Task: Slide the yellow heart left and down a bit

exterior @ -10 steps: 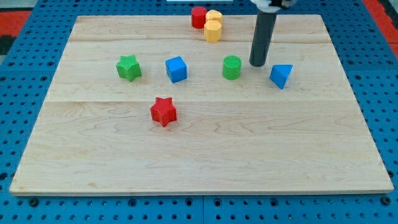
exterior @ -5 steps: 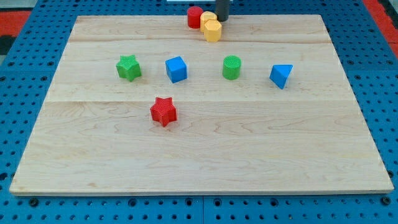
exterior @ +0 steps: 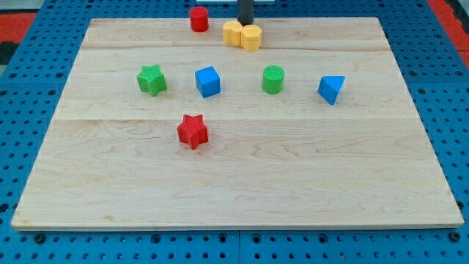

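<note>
The yellow heart (exterior: pixel 232 33) lies near the view's top centre of the wooden board (exterior: pixel 234 176), touching a yellow hexagonal block (exterior: pixel 251 37) on its right. My tip (exterior: pixel 245 23) stands just above and between these two yellow blocks, at the board's top edge, close to or touching them. A red cylinder (exterior: pixel 198 18) stands apart, to the upper left of the heart.
A green star (exterior: pixel 152 79), a blue cube (exterior: pixel 208 81), a green cylinder (exterior: pixel 273 79) and a blue triangular block (exterior: pixel 330 89) stand in a row across the middle. A red star (exterior: pixel 193 131) lies below the blue cube.
My tip moved from beside the green cylinder up to the top edge, then left. The yellow heart slid left and down beside the hexagonal block. The red cylinder was pushed left.
</note>
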{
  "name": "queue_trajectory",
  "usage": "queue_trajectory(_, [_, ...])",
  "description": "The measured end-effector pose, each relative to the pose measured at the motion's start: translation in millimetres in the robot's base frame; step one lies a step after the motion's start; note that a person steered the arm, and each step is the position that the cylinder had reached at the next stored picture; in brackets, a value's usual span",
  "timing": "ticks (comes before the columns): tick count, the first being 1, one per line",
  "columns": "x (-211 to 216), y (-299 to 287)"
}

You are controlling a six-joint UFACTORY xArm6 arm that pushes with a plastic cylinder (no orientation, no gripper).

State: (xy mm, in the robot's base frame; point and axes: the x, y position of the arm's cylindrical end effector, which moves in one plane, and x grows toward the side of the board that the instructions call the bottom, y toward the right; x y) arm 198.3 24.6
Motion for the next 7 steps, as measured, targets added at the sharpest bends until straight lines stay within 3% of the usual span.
queue_trajectory(3, [33, -57])
queue_trajectory(7, [50, -47])
